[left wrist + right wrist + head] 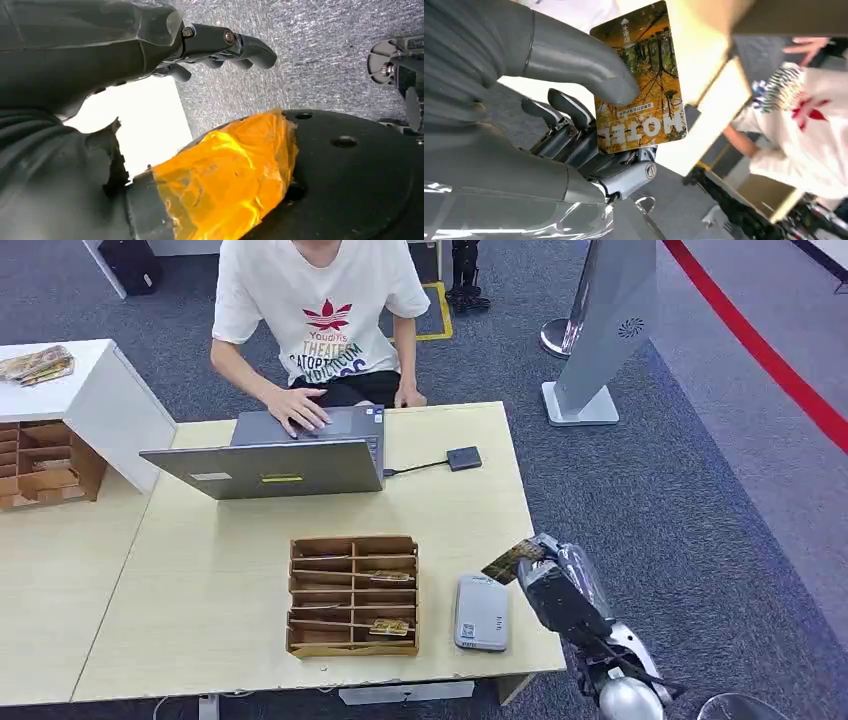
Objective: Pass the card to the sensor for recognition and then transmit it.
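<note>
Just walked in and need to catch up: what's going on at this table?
The robot's right hand pinches a hotel card near the table's right edge, close to the grey sensor beside the wooden card organizer. Across the table, a person works on a laptop. The left hand holds nothing.

Yellow-orange autumn-tree print with white "HOTEL" lettering on the card (pixel 640 82). Pale wood tabletop (pixel 200 580). Brown cardboard organiser (pixel 353 594). Light grey sensor (pixel 481 613) near the front right corner. Grey laptop (pixel 275 455). White shirt, red logo, on the person (pixel 325 310). Blue-grey carpet (pixel 650 500).
</note>
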Tool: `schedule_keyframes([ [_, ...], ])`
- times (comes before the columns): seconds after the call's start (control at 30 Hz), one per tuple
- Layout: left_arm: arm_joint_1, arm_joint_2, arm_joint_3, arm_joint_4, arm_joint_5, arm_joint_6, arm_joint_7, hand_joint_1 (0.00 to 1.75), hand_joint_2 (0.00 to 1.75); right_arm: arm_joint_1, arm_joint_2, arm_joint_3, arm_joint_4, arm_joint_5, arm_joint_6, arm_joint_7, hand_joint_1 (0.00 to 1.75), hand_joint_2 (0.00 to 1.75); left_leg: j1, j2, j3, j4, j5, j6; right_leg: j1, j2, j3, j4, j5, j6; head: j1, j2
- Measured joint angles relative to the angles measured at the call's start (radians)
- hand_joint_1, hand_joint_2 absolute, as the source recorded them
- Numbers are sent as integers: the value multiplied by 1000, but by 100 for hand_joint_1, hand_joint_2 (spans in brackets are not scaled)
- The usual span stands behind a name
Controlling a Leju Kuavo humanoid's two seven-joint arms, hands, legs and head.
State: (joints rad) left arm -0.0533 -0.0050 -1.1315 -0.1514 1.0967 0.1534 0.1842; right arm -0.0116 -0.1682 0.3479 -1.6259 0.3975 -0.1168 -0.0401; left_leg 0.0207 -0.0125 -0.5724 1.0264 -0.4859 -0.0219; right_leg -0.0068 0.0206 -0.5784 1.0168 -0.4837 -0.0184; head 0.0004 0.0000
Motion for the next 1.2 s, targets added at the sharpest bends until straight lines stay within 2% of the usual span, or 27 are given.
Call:
schedule_keyframes([
  [0.27, -1, 2, 5, 0, -2, 0, 8, 0, 0, -30, -24, 34, 65, 10, 77, 16, 175, 175, 0, 0, 0, 0, 0, 0, 0, 0, 0, 0, 0, 0, 0, 0],
  [0.7, -1, 5, 5, 0, -8, -7, 12, 0, 0, -142, -24, 148, 222, 17, 114, 27, 175, 175, 0, 0, 0, 0, 0, 0, 0, 0, 0, 0, 0, 0, 0, 0],
  [0.87, -1, 5, 5, 0, -7, -10, 8, 0, 0, -182, -24, 211, 259, 91, 87, 67, 175, 175, 0, 0, 0, 0, 0, 0, 0, 0, 0, 0, 0, 0, 0, 0],
  [1.2, 0, 6, 5, 0, 2, -11, 9, 0, 0, -221, -25, 260, 305, 139, 80, 104, 175, 175, 0, 0, 0, 0, 1, 0, 0, 0, 0, 0, 0, 1, 0, 0],
])
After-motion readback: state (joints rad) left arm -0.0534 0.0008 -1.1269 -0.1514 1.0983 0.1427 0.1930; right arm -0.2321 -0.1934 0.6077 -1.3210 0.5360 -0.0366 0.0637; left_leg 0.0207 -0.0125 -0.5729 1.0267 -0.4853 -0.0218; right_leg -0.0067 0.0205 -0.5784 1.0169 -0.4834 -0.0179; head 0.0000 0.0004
